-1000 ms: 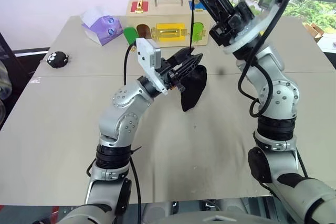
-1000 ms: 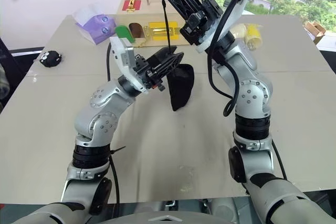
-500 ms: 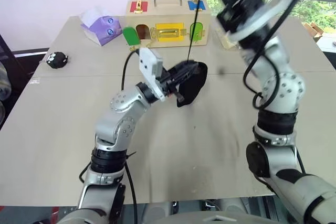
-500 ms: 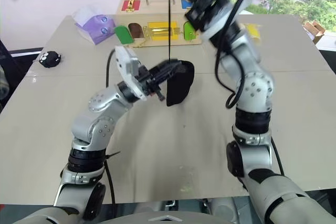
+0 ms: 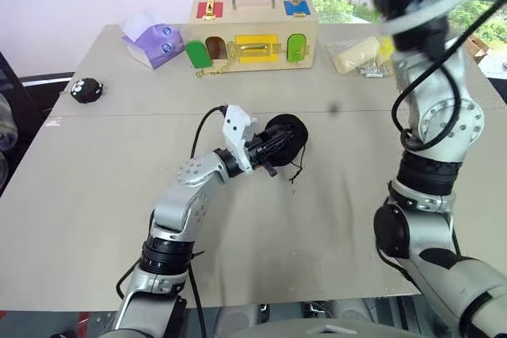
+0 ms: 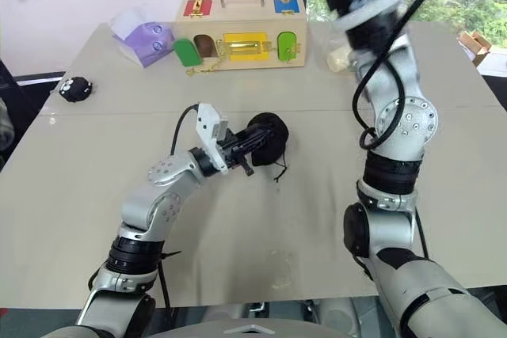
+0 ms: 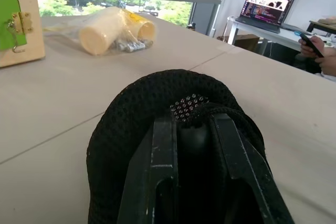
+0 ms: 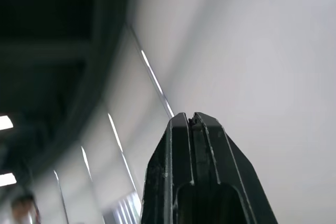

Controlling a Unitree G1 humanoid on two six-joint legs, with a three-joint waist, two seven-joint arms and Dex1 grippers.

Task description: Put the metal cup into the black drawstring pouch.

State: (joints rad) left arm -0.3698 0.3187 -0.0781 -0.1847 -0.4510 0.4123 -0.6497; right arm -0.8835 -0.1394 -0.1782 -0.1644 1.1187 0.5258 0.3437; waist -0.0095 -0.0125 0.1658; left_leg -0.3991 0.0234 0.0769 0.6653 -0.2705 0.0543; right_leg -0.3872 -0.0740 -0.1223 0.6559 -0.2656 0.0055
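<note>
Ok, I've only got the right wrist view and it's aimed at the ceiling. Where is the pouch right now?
Observer: The black drawstring pouch is held up above the table near the middle, with the left gripper clamped on its fabric.
Operator: Is the cord tangled in anything?
Observer: A thin cord hangs loose from the pouch.
Operator: Anything close by to avoid?
Observer: The nearest thing is the wooden latch box, behind the pouch and well apart from it.
</note>
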